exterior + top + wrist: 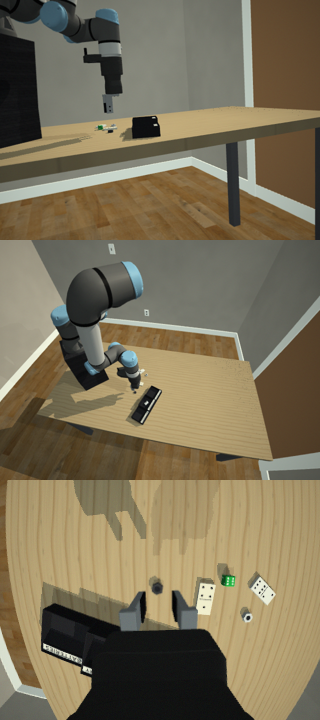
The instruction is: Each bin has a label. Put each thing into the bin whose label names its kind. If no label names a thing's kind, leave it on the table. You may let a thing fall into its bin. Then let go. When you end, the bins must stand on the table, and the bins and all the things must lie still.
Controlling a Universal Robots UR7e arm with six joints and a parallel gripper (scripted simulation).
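My gripper [158, 600] is open and empty, hanging above the table; it also shows in the top view [134, 387] and the exterior view [108, 108]. A small dark round piece [156, 584] [134, 392] [110, 130] lies on the table just ahead of the fingertips. To its right lie a white domino [206, 598], a green die [228, 580], a second domino [263, 590] and a small metal nut [247, 616]. A black row of three labelled bins [146, 404] [67, 634] stands on the table. The middle bin holds a small white piece [146, 402].
The robot's black base block [82, 369] stands at the table's left rear. The bins [145, 127] sit to the right of the loose things. The arm's shadow falls across the left of the table.
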